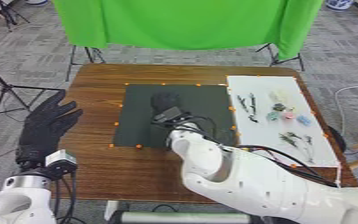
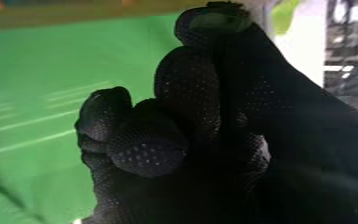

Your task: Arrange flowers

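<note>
Green cloth (image 1: pixel 184 20), smooth with soft folds, hangs past the far side of the brown wooden table (image 1: pixel 91 100), and its thin dark stands have legs on the grey patterned carpet (image 1: pixel 33 50). One more black metal stand (image 1: pixel 7 90) is off to the robot's left. On the shiny wood lies a flat dark green mat (image 1: pixel 140 135), and just beside it is a long white sheet (image 1: pixel 264 137). Little orange dots (image 1: pixel 139 146) go around both. The flower things are all on the white sheet: dark, skinny, bumpy twigs (image 1: pixel 249 106) near the mat, then a small bunch of round, puffy blooms, cream (image 1: pixel 280 96), green (image 1: pixel 278 107), blue-green (image 1: pixel 272 116), pink (image 1: pixel 288 115) and light blue (image 1: pixel 303 120). Thin stems with tiny green leaves (image 1: pixel 297 140) lie nearer to the robot. The big, smooth white right arm (image 1: pixel 246 180) gets in the way, because it covers the near right part of the table, with floppy black cables (image 1: pixel 291 172) along it. Its right hand (image 1: pixel 165 100), in black cloth with tiny holes, is over the mat, well apart from the blooms. That hand is closed, but I can't tell if it is grasping something. The black-gloved left hand (image 1: pixel 47 122) is wide open beside the table, fingers spread, with nothing in it.
</note>
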